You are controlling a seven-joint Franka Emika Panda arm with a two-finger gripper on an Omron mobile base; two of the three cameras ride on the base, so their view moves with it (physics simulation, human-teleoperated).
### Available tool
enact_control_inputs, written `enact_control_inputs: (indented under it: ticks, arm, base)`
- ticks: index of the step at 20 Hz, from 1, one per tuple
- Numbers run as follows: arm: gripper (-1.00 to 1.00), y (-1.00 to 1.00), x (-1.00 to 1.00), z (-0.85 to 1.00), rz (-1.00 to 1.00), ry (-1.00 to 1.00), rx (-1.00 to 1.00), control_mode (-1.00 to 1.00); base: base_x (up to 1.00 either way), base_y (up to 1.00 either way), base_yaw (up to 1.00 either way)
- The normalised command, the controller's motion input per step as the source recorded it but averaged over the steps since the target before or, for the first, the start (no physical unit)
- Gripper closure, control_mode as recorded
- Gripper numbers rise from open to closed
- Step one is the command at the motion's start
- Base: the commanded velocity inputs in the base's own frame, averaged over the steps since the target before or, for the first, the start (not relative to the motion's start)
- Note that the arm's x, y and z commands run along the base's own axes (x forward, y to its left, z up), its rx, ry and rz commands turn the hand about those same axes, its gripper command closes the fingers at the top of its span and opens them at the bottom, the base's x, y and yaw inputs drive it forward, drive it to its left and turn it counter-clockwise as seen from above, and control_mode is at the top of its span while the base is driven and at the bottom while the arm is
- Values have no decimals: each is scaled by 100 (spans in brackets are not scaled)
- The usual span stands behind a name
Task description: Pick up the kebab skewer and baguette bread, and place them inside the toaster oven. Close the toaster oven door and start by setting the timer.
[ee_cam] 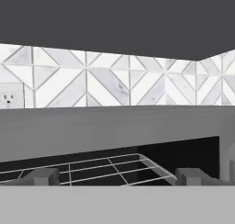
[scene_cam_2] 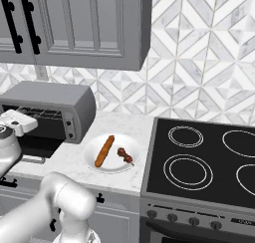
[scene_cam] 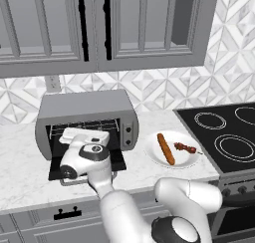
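The marble table (scene_cam: 20,172) carries the toaster oven (scene_cam: 87,107) toward its left, the toaster oven door (scene_cam: 117,161) dropped open. The hand (ee_cam: 114,177), fingers apart and empty, faces its wire rack (ee_cam: 92,168). The baguette bread (scene_cam: 166,148) and kebab skewer (scene_cam: 185,148) lie on a white plate (scene_cam: 154,155) near the table's right edge.

Baguette bread (scene_cam: 166,148) left of kebab skewer (scene_cam: 185,148) on plate (scene_cam: 154,156), toaster oven (scene_cam: 86,108) leftward.

A white marble counter (scene_cam: 20,162) runs along the tiled wall. On it stands the toaster oven (scene_cam: 87,118), and its toaster oven door (scene_cam: 117,161) seems to lie dropped open toward the counter's front edge. Just right of the oven sits a white plate (scene_cam: 187,161), beside the black stovetop (scene_cam_2: 199,160).
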Motion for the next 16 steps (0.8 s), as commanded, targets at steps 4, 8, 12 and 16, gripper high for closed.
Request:
enact_control_inputs:
  ticks: [4, 8, 12, 16]
  arm:
    - [-100, 0, 25, -30, 0, 0, 0, -100]
    - [-100, 0, 25, -25, 0, 4, 0, -100]
    - [-100, 0, 37, -2, 0, 0, 0, -100]
    - [-100, 1, 28, -7, 0, 2, 0, -100]
  base:
    - [0, 0, 0]
    - [0, 0, 0]
    - [0, 0, 0]
    - [0, 0, 0]
